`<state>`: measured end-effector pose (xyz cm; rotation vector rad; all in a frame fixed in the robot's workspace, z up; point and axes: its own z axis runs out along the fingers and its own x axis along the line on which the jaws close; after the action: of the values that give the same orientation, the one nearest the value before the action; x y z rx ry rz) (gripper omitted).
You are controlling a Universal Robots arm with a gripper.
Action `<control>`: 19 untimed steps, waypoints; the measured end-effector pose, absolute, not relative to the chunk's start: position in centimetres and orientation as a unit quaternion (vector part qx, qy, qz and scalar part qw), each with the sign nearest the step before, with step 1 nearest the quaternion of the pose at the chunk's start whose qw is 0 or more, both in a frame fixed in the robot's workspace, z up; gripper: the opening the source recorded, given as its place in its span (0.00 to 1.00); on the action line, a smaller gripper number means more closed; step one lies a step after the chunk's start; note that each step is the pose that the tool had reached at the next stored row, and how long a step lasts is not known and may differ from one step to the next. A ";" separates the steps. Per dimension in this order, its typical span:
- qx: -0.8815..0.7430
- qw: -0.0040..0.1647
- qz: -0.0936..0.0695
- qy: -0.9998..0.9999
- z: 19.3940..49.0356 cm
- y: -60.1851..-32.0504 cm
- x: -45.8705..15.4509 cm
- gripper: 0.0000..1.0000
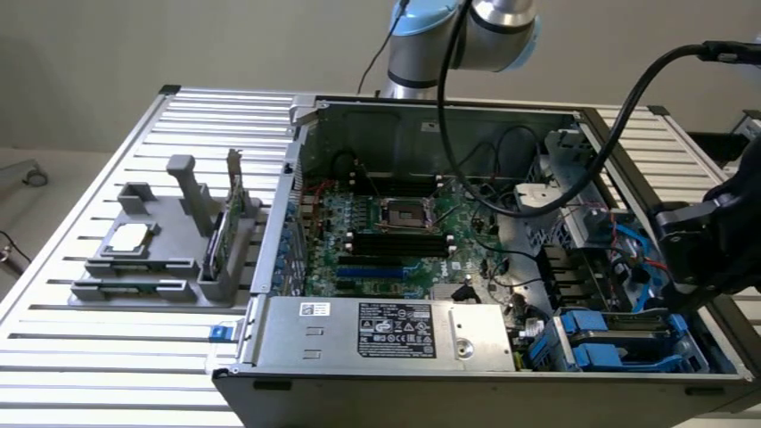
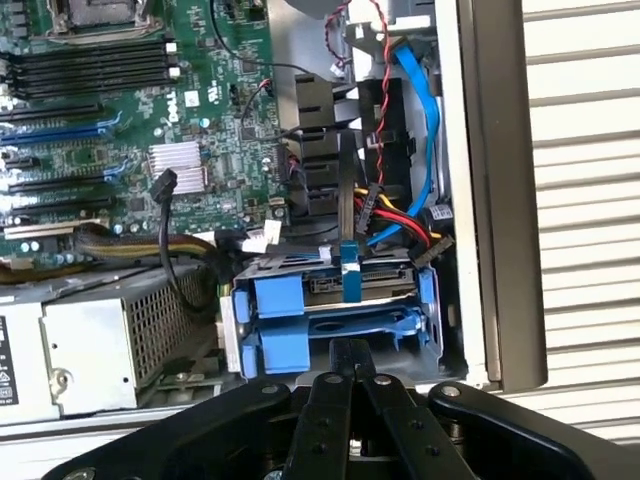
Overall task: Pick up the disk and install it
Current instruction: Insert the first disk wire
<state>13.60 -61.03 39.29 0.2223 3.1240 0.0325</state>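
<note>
The disk [image 2: 335, 288] stands on edge in the drive cage at the corner of the open computer case, framed by its bright blue carrier [image 2: 280, 310]. In the exterior view the blue carrier [image 1: 601, 330] sits low in the case at the exterior view's right. My gripper [image 2: 347, 350] hovers just above the cage's outer edge, its two black fingers pressed together with nothing between them. In the exterior view the gripper [image 1: 680, 299] hangs over the case's right wall, right beside the cage.
Red, yellow and blue cables [image 2: 415, 110] run down into the bay behind the cage. The power supply [image 1: 380, 330] borders the cage, with the motherboard [image 1: 393, 232] beyond. A grey fixture [image 1: 155, 259] outside the case holds a processor chip [image 1: 128, 237] and a green card [image 1: 226, 223].
</note>
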 end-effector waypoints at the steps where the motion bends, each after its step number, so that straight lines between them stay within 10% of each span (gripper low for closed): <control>1: 0.078 0.005 0.010 0.997 39.2 -61.0 13.6 0.11; 9: 0.140 0.005 0.010 0.990 38.9 -61.0 13.6 0.12; 19: 0.218 0.006 0.012 0.976 38.1 -61.0 13.6 0.36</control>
<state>13.60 -61.04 38.15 0.6837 3.0543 0.0362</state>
